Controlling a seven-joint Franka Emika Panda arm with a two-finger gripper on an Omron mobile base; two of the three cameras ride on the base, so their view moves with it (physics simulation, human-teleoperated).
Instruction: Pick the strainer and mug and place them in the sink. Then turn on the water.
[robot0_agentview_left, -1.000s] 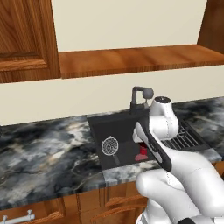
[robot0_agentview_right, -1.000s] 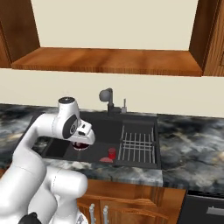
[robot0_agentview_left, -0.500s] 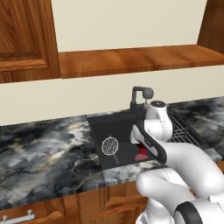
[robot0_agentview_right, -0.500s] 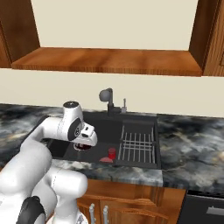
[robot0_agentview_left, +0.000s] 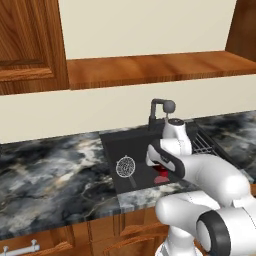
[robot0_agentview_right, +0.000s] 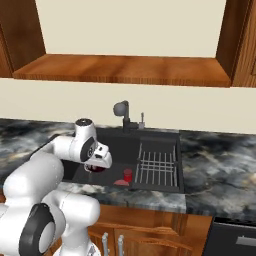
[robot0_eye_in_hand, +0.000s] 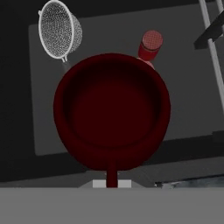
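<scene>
strainer (robot0_eye_in_hand: 59, 29): lies in the sink (robot0_agentview_left: 112, 145), up and left of the hand, already delivered.
mug (robot0_eye_in_hand: 111, 111): directly under the gripper (robot0_agentview_right: 95, 167), clamped by its handle, hanging above the basin for lowering.
small red thing (robot0_eye_in_hand: 150, 44): just beyond the mug.
hidden: fingertips behind the mug; faucet (robot0_agentview_right: 122, 111) shows no stream.

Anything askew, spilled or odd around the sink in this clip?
Nothing stands out. The strainer lies tilted on the floor of the sink, as expected once dropped in. The claw holds the mug above the basin, and a small red thing stands beside the rack.
</scene>
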